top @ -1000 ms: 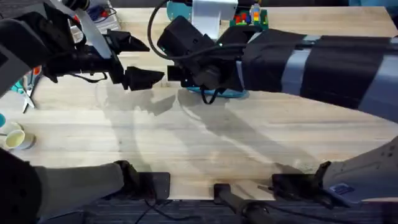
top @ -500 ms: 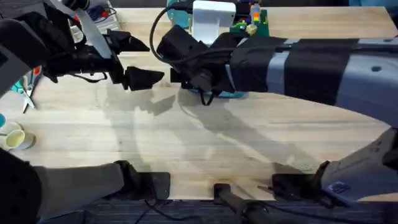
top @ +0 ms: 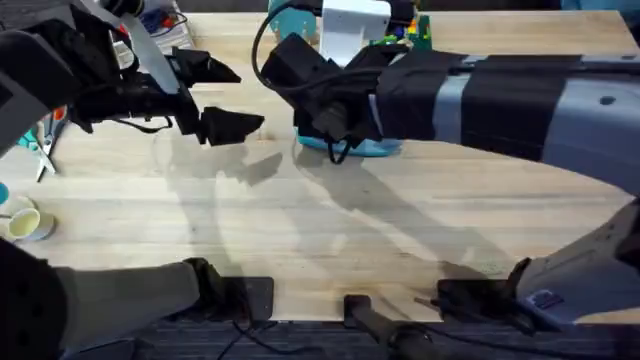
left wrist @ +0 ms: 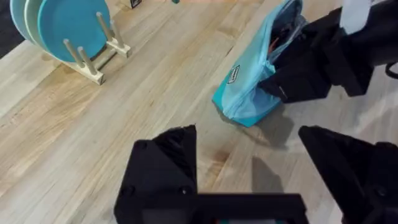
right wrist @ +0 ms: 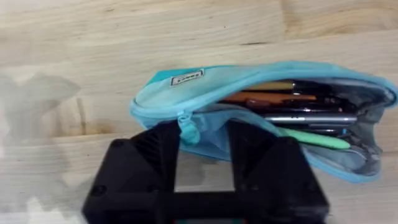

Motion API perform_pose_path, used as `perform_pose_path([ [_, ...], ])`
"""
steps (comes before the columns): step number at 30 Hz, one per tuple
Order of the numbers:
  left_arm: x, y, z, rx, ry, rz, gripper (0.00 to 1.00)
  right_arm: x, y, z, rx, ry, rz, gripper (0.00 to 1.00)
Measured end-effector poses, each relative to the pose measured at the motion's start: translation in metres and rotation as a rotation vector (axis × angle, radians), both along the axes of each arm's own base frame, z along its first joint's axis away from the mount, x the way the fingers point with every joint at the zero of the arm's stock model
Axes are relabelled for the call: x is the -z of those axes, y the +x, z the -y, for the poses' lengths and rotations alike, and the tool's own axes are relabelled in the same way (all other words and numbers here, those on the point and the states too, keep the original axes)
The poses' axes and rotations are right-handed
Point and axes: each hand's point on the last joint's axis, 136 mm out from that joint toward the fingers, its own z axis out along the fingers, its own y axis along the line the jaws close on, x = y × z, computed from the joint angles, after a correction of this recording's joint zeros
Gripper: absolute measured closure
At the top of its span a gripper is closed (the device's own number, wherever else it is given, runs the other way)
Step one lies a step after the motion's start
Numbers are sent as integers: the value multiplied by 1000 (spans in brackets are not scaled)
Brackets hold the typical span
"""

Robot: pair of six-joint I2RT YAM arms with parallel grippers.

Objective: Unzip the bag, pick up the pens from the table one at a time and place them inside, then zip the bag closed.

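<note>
The light blue bag (right wrist: 249, 78) lies unzipped on the table (top: 300, 230), and it shows past the right arm as the bag (top: 378, 150). Inside it lie the pens, a silver-grey one (right wrist: 305, 118) and a green one (right wrist: 314, 139), next to an orange item. My right gripper (right wrist: 205, 134) sits at the bag's closed end. Its fingers stand a little apart, and the blue zipper tab (right wrist: 186, 127) hangs between them, close to one finger. My left gripper (left wrist: 247, 134) hovers open and empty, short of the bag (left wrist: 245, 99).
A wooden rack of teal plates (left wrist: 62, 31) stands beyond the bag. Scissors (top: 45, 150) and a cup lie at the table's left edge. A white object (top: 350, 25) and coloured bricks (top: 400, 30) sit at the back.
The right arm has shifted slightly right and down over the bag. The left arm has stayed still.
</note>
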Motion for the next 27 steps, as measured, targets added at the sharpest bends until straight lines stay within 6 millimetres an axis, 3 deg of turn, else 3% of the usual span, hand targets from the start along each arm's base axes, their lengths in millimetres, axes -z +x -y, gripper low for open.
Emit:
perform_pose_path([
  [6, 0, 0, 0, 0, 1, -1, 7, 0, 0, 3, 11, -6, 0, 946],
  [7, 0, 0, 0, 0, 1, -1, 7, 0, 1, 3, 11, -6, 1, 961],
  [19, 1, 0, 0, -1, 4, -2, 8, 1, -1, 4, -17, -32, -6, 969],
  [27, 1, 0, 0, -1, 3, -2, 8, -11, -1, 2, -53, -58, -17, 970],
])
